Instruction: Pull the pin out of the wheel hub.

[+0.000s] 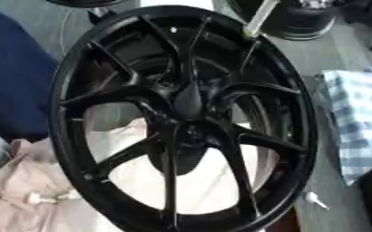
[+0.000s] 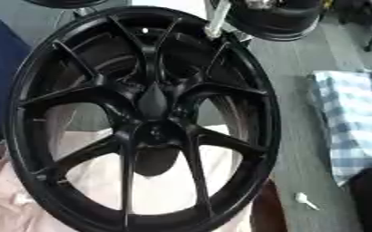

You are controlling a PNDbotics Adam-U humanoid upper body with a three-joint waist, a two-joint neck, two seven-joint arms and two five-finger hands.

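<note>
One black wheel hub (image 1: 185, 118) in front, one white pin (image 1: 316, 200) beside it; one checked cloth (image 1: 356, 122)

Soft, even daylight; both views blurry, faint sheen on the black wheel (image 1: 185, 118).

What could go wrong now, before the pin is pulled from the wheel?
1. The wheel lies face up upon soft pink cloth, so a pull may tip or shift it.
2. No hand shows in either view, so the reach would start unseen.
3. The whitish rod at the top rim may be the pin, but I cannot tell; a similar small white piece lies loose on the floor.
</note>
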